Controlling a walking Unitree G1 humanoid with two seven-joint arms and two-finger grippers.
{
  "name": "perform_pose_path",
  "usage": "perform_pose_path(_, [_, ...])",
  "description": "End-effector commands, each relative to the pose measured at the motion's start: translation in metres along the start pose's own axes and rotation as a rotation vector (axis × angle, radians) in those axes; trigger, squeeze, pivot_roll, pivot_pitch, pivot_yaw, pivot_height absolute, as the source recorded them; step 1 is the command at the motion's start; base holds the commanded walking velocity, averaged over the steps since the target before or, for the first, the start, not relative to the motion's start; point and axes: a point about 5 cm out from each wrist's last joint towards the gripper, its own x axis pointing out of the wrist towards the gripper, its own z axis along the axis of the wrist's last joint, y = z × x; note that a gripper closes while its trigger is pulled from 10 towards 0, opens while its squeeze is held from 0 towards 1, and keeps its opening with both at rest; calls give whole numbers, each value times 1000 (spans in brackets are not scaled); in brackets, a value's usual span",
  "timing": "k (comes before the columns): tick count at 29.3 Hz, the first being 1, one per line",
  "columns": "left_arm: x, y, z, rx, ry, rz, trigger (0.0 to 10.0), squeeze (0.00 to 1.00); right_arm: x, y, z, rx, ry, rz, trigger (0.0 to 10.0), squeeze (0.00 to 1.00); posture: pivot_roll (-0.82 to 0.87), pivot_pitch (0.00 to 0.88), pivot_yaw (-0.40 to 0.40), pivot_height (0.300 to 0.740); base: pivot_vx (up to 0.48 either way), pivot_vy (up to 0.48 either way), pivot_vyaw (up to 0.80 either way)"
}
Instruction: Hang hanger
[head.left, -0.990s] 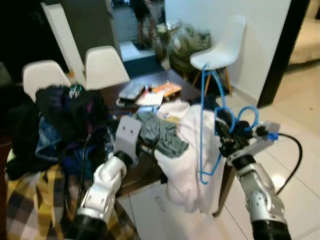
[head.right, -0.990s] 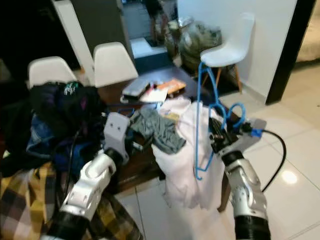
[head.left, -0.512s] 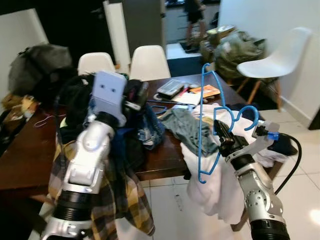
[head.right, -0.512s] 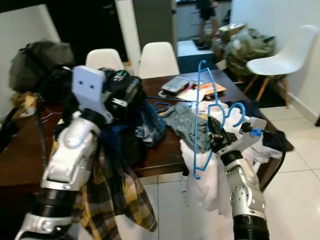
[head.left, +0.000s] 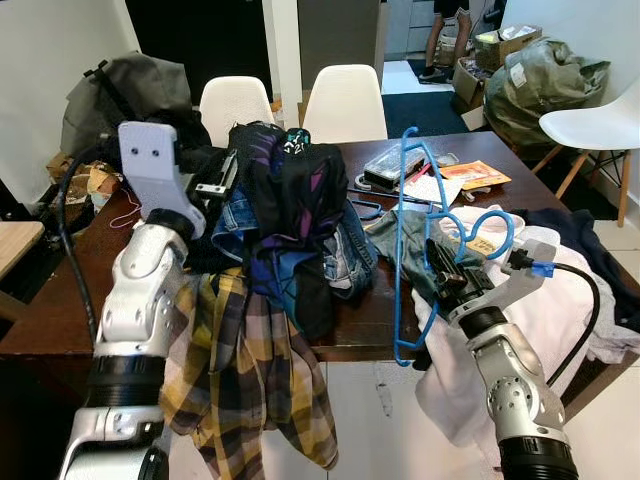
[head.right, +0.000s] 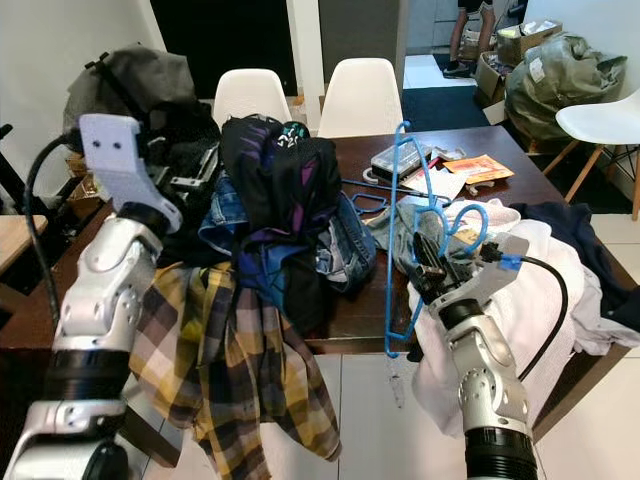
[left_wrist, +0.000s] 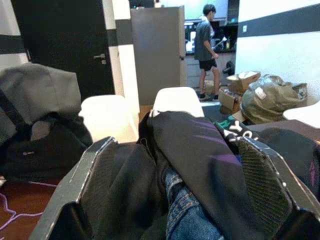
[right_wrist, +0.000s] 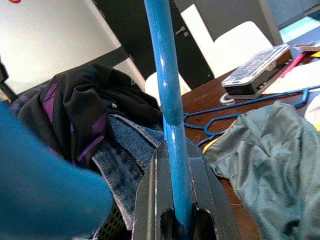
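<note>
The right end effector (head.left: 440, 262) was clamped on the blue hanger (head.left: 402, 240), holding it upright above the near edge of the counter (head.left: 360, 325). The left end effector (left_wrist: 175, 195), fingers spread wide, was empty beside a bundle of clothes (head.left: 285, 215) draped over that same counter.

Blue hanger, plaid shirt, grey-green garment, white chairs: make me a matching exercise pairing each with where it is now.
Things:
1. blue hanger
2. plaid shirt
3. grey-green garment
4. white chairs

Places:
A. lying flat on the table top
B. behind the far side of the table
C. clamped upright in the right tool
D. draped off the table's near edge

Pairs: 1-C, 2-D, 3-A, 4-B
</note>
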Motion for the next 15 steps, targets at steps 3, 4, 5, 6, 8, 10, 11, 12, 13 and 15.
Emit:
perform_pose_path(3, [4, 11, -5, -54, 30, 36, 10000, 0, -2, 0, 3, 15, -18, -6, 10000, 0, -100, 0, 47, 740, 0, 0, 0])
perform_pose_path(4, [4, 11, -5, -54, 30, 36, 10000, 0, -2, 0, 3, 15, -18, -6, 10000, 0, -100, 0, 47, 740, 0, 0, 0])
perform_pose_path(5, [11, 11, -5, -62, 41, 39, 10000, 0, -4, -1, 4, 13, -21, -11, 10000, 0, -109, 0, 50, 740, 0, 0, 0])
perform_pose_path(6, [11, 11, -5, -62, 41, 39, 10000, 0, -4, -1, 4, 13, -21, -11, 10000, 0, -109, 0, 50, 740, 0, 0, 0])
perform_pose_path(8, [16, 12, -7, -67, 57, 52, 10000, 0, -5, -2, 6, 9, -23, -14, 10000, 0, -118, 0, 52, 740, 0, 0, 0])
perform_pose_path(10, [20, 13, -11, -71, 92, 75, 10000, 0, -7, -3, 7, 4, -23, -18, 10000, 0, -129, 0, 53, 740, 0, 0, 0])
perform_pose_path(11, [20, 13, -11, -71, 92, 75, 10000, 0, -7, -3, 7, 4, -23, -18, 10000, 0, -129, 0, 53, 740, 0, 0, 0])
perform_pose_path(12, [23, 15, -17, -69, 140, 95, 10000, 0, -8, -3, 8, -1, -22, -23, 10000, 0, -129, 0, 53, 740, 0, 0, 0])
perform_pose_path(13, [25, 16, -21, -77, 172, 104, 10000, 0, -9, -4, 8, -6, -21, -27, 10000, 0, -132, 0, 55, 740, 0, 0, 0])
perform_pose_path(15, [25, 16, -21, -77, 172, 104, 10000, 0, -9, -4, 8, -6, -21, -27, 10000, 0, -132, 0, 55, 740, 0, 0, 0])
